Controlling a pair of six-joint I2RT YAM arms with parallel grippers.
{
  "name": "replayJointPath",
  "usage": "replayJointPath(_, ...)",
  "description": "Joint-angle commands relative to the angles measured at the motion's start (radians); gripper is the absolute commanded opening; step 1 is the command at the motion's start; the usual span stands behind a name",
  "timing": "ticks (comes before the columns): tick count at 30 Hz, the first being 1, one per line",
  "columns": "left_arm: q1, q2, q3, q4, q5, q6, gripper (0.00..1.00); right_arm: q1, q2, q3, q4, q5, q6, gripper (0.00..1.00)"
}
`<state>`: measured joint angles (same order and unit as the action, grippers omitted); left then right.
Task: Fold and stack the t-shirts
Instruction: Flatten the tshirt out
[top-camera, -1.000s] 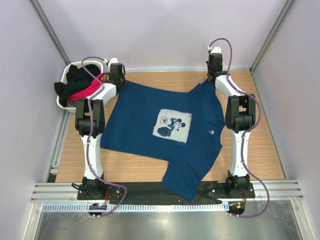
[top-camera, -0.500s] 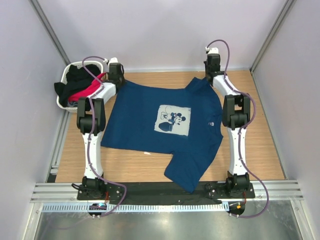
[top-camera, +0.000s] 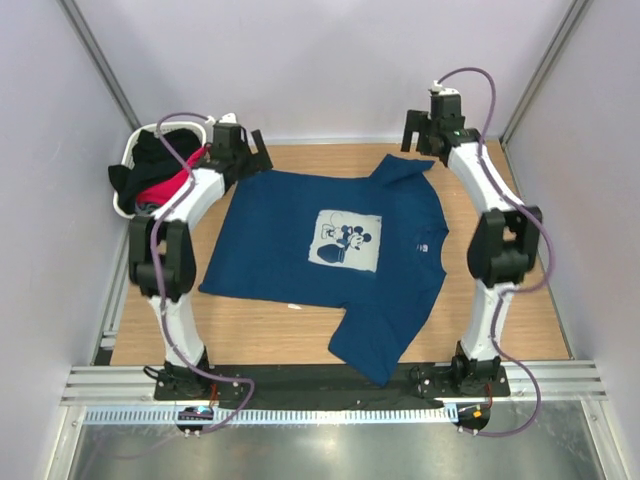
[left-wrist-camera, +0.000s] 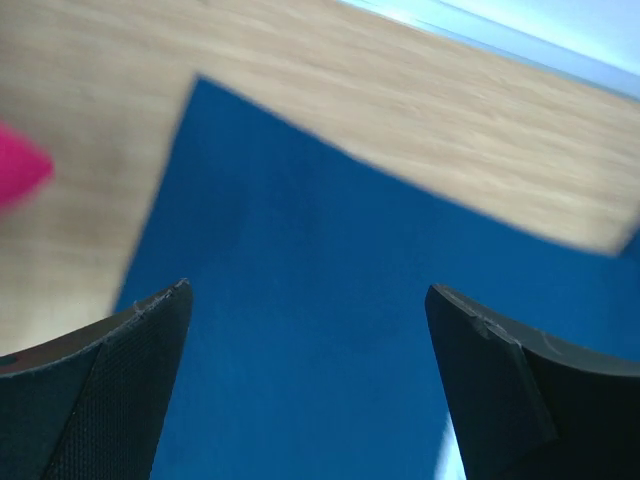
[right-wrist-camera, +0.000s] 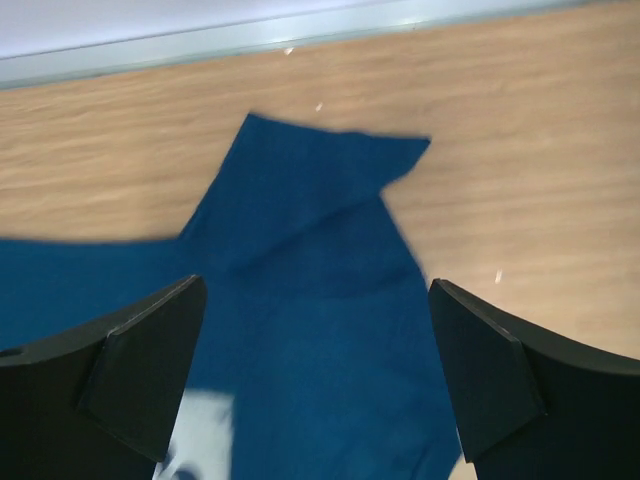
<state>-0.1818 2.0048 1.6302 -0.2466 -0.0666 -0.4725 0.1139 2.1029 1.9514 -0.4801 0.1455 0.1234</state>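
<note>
Navy t-shirt (top-camera: 330, 250) flat, frame centre. Left gripper (left-wrist-camera: 308, 292) above its upper-left corner, jaws wide. Right gripper (right-wrist-camera: 315, 290) above upper-right sleeve, jaws wide. Pink t-shirt (top-camera: 168, 183) in basket (top-camera: 128, 158), upper left

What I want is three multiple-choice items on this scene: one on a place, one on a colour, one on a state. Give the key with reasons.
1. Where is the white basket?
A. at the far left corner of the table
B. at its far right corner
C. at its near edge, between the arm bases

2. What colour is the t-shirt spread flat?
A. pink
B. navy blue
C. black

3. How are the left gripper and the right gripper?
A. both open, holding nothing
B. both shut on the t-shirt
C. left shut, right open

Key: 1 A, the top view shows it at the back beside the left arm. 2 B, every view shows navy cloth. 3 A, each wrist view shows the fingers wide apart, with the cloth lying ungrasped beyond them.
</note>
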Motion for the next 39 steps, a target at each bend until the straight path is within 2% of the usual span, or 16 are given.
replayJointPath(1, -0.067, -0.227, -0.128, -0.051, -0.018, -0.098, 1.0, 0.036, -0.262, -0.219, -0.002, -0.044, 0.177, 1.0)
replayJointPath(2, -0.085, -0.304, -0.16, -0.093, -0.045, -0.109, 1.0, 0.041, -0.33, -0.337, -0.005, -0.041, 0.211, 1.0)
replayJointPath(4, -0.152, -0.377, -0.272, -0.137, -0.129, -0.132, 1.0, 0.05, -0.389, -0.449, -0.015, -0.07, 0.278, 1.0)
replayJointPath(7, -0.238, -0.503, -0.428, -0.213, -0.242, -0.21, 1.0, 0.084, -0.507, -0.725, 0.003, -0.06, 0.359, 1.0)
replayJointPath(11, -0.248, -0.679, -0.656, -0.215, -0.223, -0.374, 0.95, 0.099, -0.616, -0.89, 0.021, -0.02, 0.438, 0.99)
replayJointPath(13, -0.249, -0.722, -0.755, -0.192, -0.239, -0.396, 0.93, 0.101, -0.655, -0.92, 0.028, -0.011, 0.453, 0.97)
replayJointPath(16, -0.249, -0.778, -0.829, -0.155, -0.263, -0.405, 0.84, 0.11, -0.673, -0.953, 0.049, -0.02, 0.492, 0.93)
replayJointPath(21, -0.249, -0.761, -0.875, -0.111, -0.282, -0.423, 0.65, 0.153, -0.652, -1.019, 0.113, -0.037, 0.559, 0.84)
replayJointPath(25, -0.248, -0.637, -0.837, -0.118, -0.279, -0.426, 0.48, 0.19, -0.597, -1.013, 0.112, -0.066, 0.579, 0.75)
replayJointPath(33, -0.249, -0.497, -0.831, -0.065, -0.199, -0.431, 0.4, 0.217, -0.503, -0.959, 0.037, 0.022, 0.542, 0.62)
replayJointPath(36, -0.251, -0.479, -0.869, -0.049, -0.167, -0.469, 0.34, 0.217, -0.503, -0.982, 0.005, 0.037, 0.519, 0.62)
replayJointPath(39, -0.266, -0.503, -0.912, -0.06, -0.2, -0.512, 0.34, 0.217, -0.512, -1.034, 0.018, 0.058, 0.519, 0.62)
